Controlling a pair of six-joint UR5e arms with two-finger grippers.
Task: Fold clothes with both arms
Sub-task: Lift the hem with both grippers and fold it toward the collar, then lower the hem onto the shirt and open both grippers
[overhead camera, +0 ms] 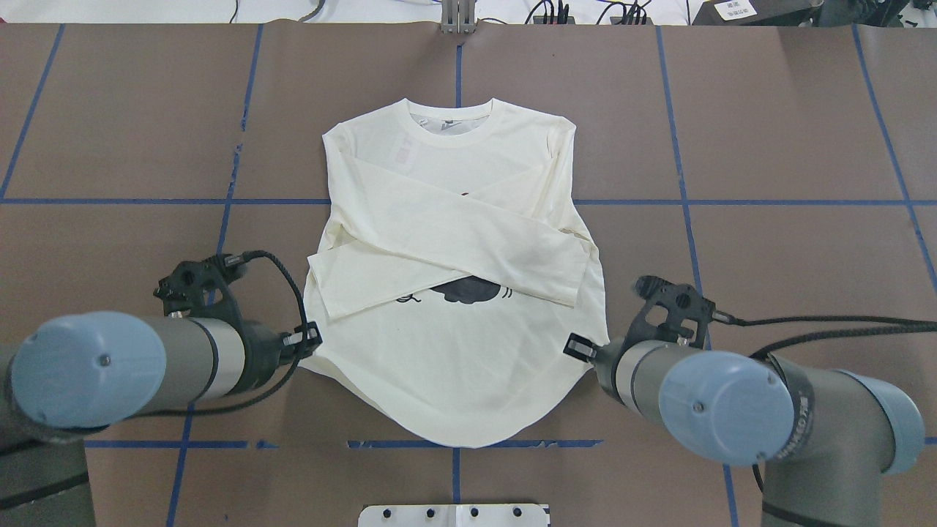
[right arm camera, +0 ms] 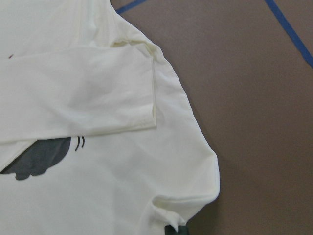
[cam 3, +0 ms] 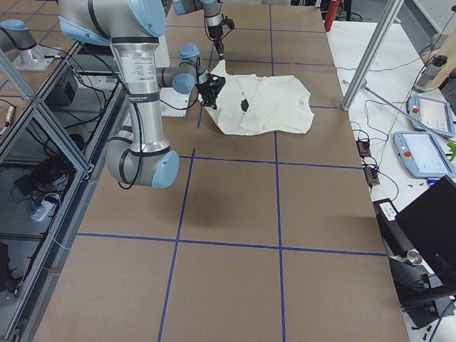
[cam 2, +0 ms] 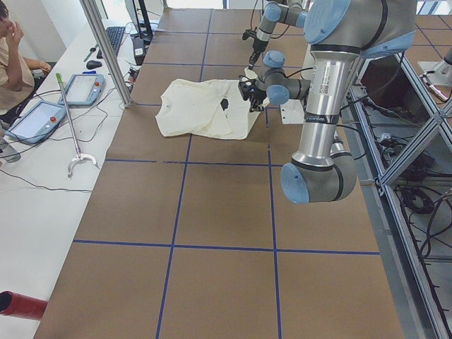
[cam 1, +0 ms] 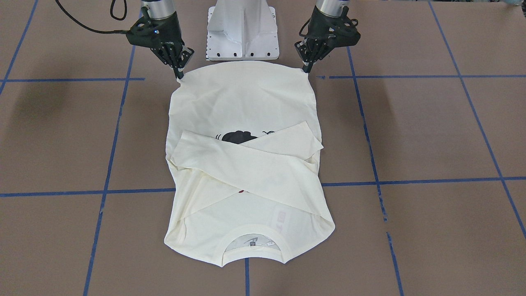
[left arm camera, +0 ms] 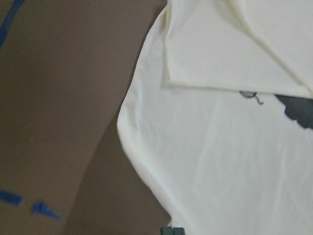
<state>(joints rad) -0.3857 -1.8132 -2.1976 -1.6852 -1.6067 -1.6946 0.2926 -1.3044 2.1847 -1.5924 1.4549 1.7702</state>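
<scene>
Cream long-sleeved T-shirt [cam 1: 246,98] is lying on the brown table [cam 1: 431,131] with its hem end lifted in the front-facing view. Its sleeves [cam 1: 246,162] are already crossed over the cat print [cam 1: 238,136], and its collar [cam 1: 252,235] is pointing away from the robot. The right gripper [cam 1: 180,76] and left gripper [cam 1: 306,70] are each pinching a corner of the hem [cam 1: 246,62], jaws closed on cloth. Overhead, both grippers are sitting at opposite ends of the curved hem, nearest the robot. The side views are showing the shirt spread close to the robot, too small for detail. Each wrist camera is looking along a hem corner, with cloth puckering at the right fingertips [right arm camera: 175,229]. The sleeve folds appear done. The lengthwise fold, hem toward collar, is probably what remains.
</scene>
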